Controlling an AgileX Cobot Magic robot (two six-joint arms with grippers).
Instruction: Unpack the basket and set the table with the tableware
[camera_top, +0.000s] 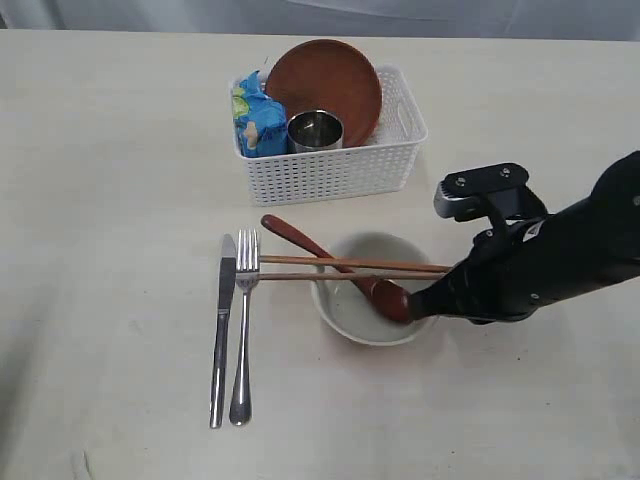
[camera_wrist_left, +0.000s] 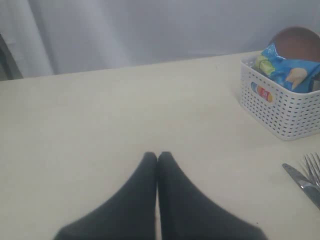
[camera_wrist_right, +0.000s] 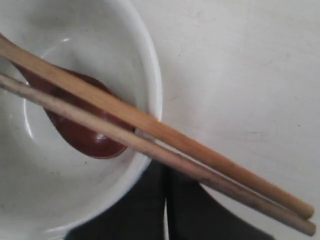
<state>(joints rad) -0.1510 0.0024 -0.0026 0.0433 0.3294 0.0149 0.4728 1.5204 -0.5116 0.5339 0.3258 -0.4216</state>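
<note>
Setting the Table: Basket Partly Unpacked

Found the right gripper (camera_top: 415, 304) low against the right side of the bowl (camera_top: 345, 312), closed tight with nothing between its tips, just beneath the right ends of the chopsticks (camera_top: 350, 268). Saw those chopsticks laid side by side across the bowl, running left to right, their right ends jutting past the rim. Noted the spoon (camera_top: 300, 243) with its scoop down inside the bowl under the chopsticks, its handle slanting out over the far-left rim. Spotted the knife (camera_top: 222, 330) and fork (camera_top: 243, 330) lying parallel just left of the bowl, knife on the outside, handles toward the near edge of the table (camera_top: 100, 200). Located the basket (camera_top: 330, 172) farther back, beyond the bowl, holding a plate (camera_top: 322, 85) propped at a tilt, a cup (camera_top: 315, 130) upright before it and a snack bag (camera_top: 255, 115) at the left end. Found the left gripper (camera_wrist_left: 158, 157) also closed and empty, over bare table left of the basket and the cutlery.
</note>
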